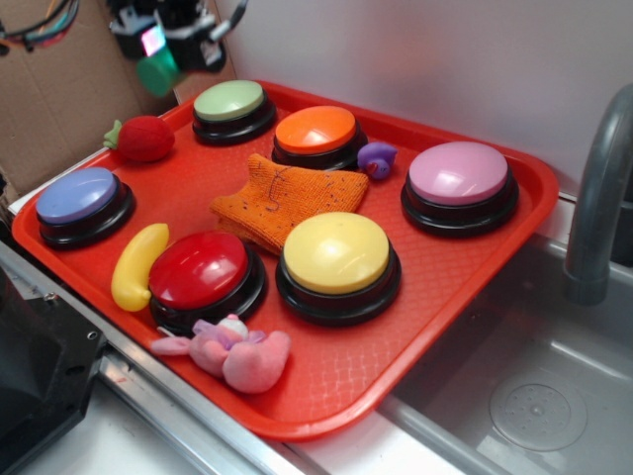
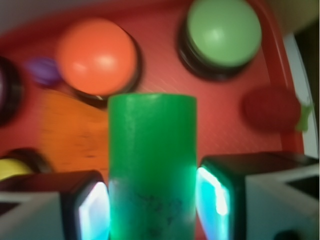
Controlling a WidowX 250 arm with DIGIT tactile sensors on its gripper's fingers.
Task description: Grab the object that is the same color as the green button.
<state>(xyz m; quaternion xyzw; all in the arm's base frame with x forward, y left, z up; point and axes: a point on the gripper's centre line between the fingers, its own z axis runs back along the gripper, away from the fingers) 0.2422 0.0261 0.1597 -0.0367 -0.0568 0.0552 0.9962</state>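
Buttons first: you have six large domed push buttons on black round bases on the red plastic tray (image 1: 475,267) — the pale green button (image 1: 230,100), an orange one (image 1: 316,130), a pink one (image 1: 459,173), a yellow one (image 1: 336,251), a red one (image 1: 199,268) and a blue-lavender one (image 1: 77,194). You also have one each of a red plush strawberry (image 1: 145,138), a yellow toy banana (image 1: 137,265), a pink plush animal (image 1: 237,354), a small purple toy (image 1: 377,158) and a crumpled orange knitted cloth (image 1: 285,199) in the tray's middle.

Your pincer (image 2: 152,200) is pressed onto the small matte green cylinder (image 2: 152,165), one lit pad against each side of it. In the exterior view the cylinder (image 1: 157,71) hangs at the pincer (image 1: 158,67) in the air above the tray's far left corner, clear of everything, just left of the pale green button and above the strawberry.

Nothing stands between the cylinder and the tray below it. In the wrist view its long axis runs straight out from between the pads, its free flat end pointing toward the tray, between the orange button (image 2: 96,56) and the pale green button (image 2: 224,32). In the exterior view only the end sticking out below the pincer shows.

A grey sink (image 1: 554,396) with a grey faucet (image 1: 598,188) sits to the right of the tray.
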